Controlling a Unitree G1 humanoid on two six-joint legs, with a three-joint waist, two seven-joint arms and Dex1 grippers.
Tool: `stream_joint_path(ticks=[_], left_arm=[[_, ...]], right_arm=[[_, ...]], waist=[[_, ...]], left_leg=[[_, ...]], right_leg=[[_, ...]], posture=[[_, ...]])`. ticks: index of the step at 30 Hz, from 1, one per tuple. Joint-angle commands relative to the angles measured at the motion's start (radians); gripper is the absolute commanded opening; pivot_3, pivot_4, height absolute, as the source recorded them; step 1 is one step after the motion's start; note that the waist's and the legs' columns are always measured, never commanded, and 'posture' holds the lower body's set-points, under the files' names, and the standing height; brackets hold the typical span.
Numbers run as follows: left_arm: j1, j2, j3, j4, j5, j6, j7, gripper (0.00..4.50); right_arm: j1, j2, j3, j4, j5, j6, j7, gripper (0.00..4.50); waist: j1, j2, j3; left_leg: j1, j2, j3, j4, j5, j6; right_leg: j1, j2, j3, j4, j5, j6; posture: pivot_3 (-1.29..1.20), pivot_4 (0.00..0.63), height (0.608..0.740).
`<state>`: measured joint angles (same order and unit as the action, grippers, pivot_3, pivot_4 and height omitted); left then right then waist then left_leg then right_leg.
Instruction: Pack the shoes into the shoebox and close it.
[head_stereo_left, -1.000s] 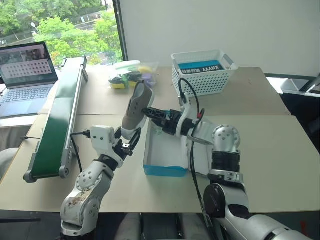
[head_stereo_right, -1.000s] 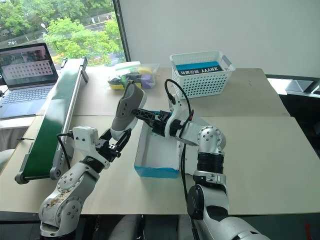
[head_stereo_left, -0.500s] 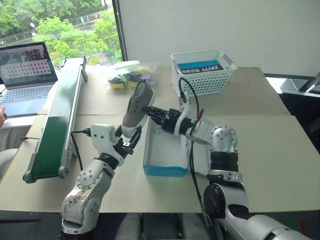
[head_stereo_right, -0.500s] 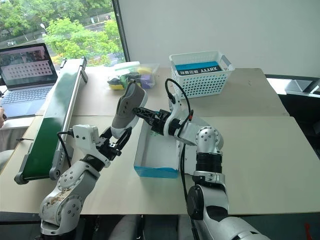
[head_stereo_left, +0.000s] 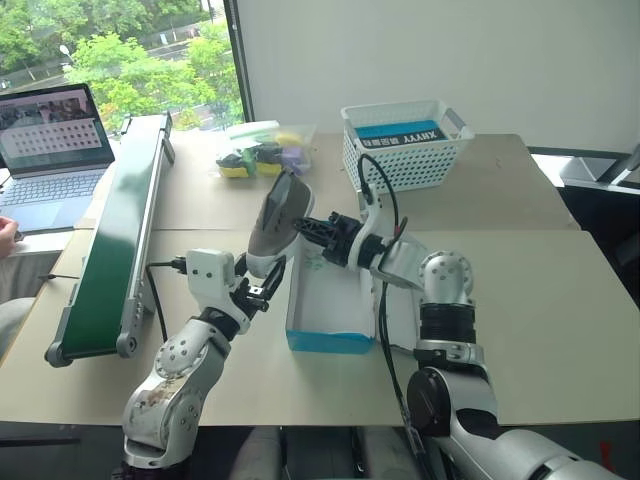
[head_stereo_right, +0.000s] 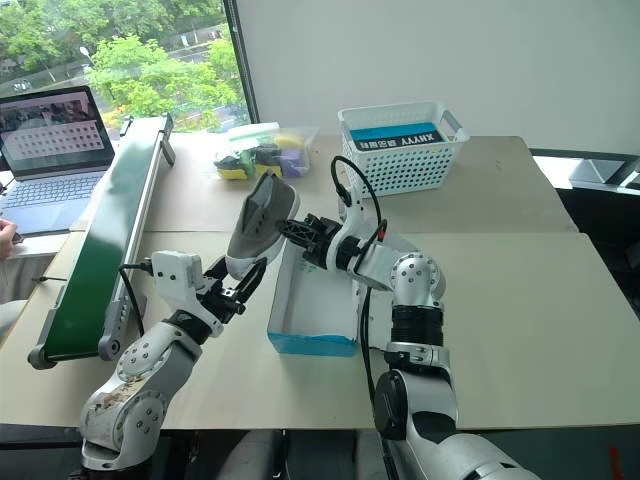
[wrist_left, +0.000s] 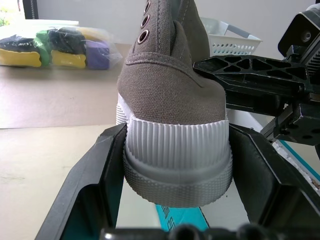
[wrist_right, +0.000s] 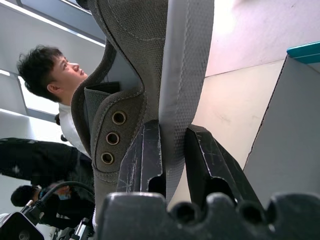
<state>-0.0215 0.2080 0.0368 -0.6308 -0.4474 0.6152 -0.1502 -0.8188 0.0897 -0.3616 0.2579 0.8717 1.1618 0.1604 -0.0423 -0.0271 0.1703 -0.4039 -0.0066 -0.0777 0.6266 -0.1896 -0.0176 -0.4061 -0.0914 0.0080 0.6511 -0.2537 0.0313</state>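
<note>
Both grippers are clamped on one shoe (head_stereo_left: 277, 215): the left gripper (head_stereo_left: 258, 280) pinches the ribbed rubber toe end between its two black fingers (wrist_left: 95, 180), while the right gripper (head_stereo_left: 318, 226) has closed its fingers (wrist_right: 145, 155) on the shoe's side wall, one on the canvas upper by the eyelets and one against the sole. That shoe stands nearly upright in the air, toe down, just off the far left corner of the shoebox (head_stereo_left: 330, 300), at about ten o'clock from the box's middle. By my reading this is a handover: the left arm props the shoe up so the right one can take a side hold and lay it flat in the box. The box sits open at the table's (head_stereo_left: 520, 300) centre, its white inside bare, so packing is not yet done. Counted: one shoe visible, one shoebox, two grippers. Farther out, one white basket (head_stereo_left: 405, 145) with a blue item lies at one o'clock, one bag of coloured things (head_stereo_left: 255, 150) at eleven, one green conveyor (head_stereo_left: 115, 235) at nine, one laptop (head_stereo_left: 50, 150) beyond it.
</note>
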Motion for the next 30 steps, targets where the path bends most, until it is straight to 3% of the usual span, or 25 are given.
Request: stream_joint_path(ticks=[1, 4, 6, 9, 14, 18, 21, 24, 30], left_arm=[[-0.012, 0.005, -0.047, -0.056, 0.004, -0.019, -0.027, 2.8], [-0.013, 0.011, -0.05, -0.039, 0.032, -0.027, -0.024, 2.8], [-0.018, 0.006, -0.042, -0.026, 0.037, -0.031, -0.019, 3.63], [-0.027, 0.026, -0.067, -0.013, 0.064, -0.025, -0.034, 4.47], [-0.032, 0.02, -0.072, -0.004, 0.052, -0.032, -0.055, 4.47], [-0.032, 0.025, -0.073, -0.002, 0.039, -0.029, -0.087, 4.47], [-0.004, 0.095, -0.06, -0.027, 0.037, -0.027, -0.157, 4.47], [0.038, 0.196, -0.018, -0.046, 0.026, -0.028, -0.24, 4.47], [0.077, 0.325, 0.122, -0.01, -0.037, -0.022, -0.35, 4.47]], right_arm=[[-0.032, 0.053, -0.024, -0.003, 0.057, -0.014, -0.022, 0.22], [-0.04, 0.058, -0.047, -0.001, 0.095, -0.019, -0.038, 0.22], [-0.046, 0.062, -0.063, 0.001, 0.119, -0.035, -0.06, 0.22], [-0.064, 0.062, -0.094, -0.005, 0.161, -0.065, -0.094, 0.22], [-0.099, 0.04, -0.144, 0.005, 0.177, -0.181, -0.174, 0.22], [-0.128, -0.045, -0.138, 0.012, 0.115, -0.247, -0.196, 0.22], [-0.157, -0.224, -0.03, -0.058, 0.08, -0.074, -0.147, 0.22], [-0.18, -0.346, -0.038, -0.091, 0.133, 0.105, -0.192, 0.22], [-0.184, -0.336, -0.168, -0.149, 0.208, 0.423, -0.371, 0.22]], waist=[[0.0, 0.0, 0.0], [0.0, 0.0, 0.0], [0.001, 0.0, 0.0], [0.001, 0.0, 0.0], [0.0, 0.001, 0.0], [-0.001, 0.001, 0.001], [0.004, 0.002, 0.002], [0.007, 0.005, 0.004], [-0.005, 0.006, 0.005]], left_leg=[[0.0, 0.0, 0.0, 0.0, 0.0, 0.0], [0.0, 0.0, 0.0, 0.0, 0.0, 0.0], [0.0, 0.001, 0.0, 0.0, 0.0, 0.0], [0.0, 0.001, 0.0, 0.0, 0.0, 0.0], [-0.001, 0.001, 0.001, 0.0, 0.0, 0.0], [0.0, 0.003, 0.001, 0.0, 0.0, 0.0], [-0.001, 0.002, 0.002, 0.0, 0.0, 0.0], [-0.003, 0.002, 0.001, 0.0, 0.0, 0.0], [-0.002, 0.005, 0.003, -0.001, -0.001, 0.002]], right_leg=[[0.0, 0.0, 0.0, 0.0, 0.0, 0.0], [0.0, 0.0, 0.0, -0.001, 0.0, 0.0], [0.0, 0.001, 0.0, -0.001, 0.0, 0.0], [0.0, 0.001, 0.0, -0.001, 0.0, 0.0], [0.0, 0.001, 0.0, -0.002, 0.001, 0.0], [0.0, 0.002, 0.0, -0.002, 0.001, -0.001], [0.0, 0.002, 0.0, -0.003, 0.001, -0.001], [-0.001, 0.002, 0.0, -0.003, 0.001, -0.001], [-0.002, 0.004, 0.003, -0.003, 0.002, -0.003]], posture=[[0.0, 0.15, 0.739], [0.0, 0.15, 0.739], [0.0, 0.15, 0.739], [0.0, 0.15, 0.739], [0.0, 0.15, 0.739], [0.0, 0.15, 0.739], [0.0, 0.15, 0.739], [0.0, 0.15, 0.739], [0.0, 0.15, 0.739]])
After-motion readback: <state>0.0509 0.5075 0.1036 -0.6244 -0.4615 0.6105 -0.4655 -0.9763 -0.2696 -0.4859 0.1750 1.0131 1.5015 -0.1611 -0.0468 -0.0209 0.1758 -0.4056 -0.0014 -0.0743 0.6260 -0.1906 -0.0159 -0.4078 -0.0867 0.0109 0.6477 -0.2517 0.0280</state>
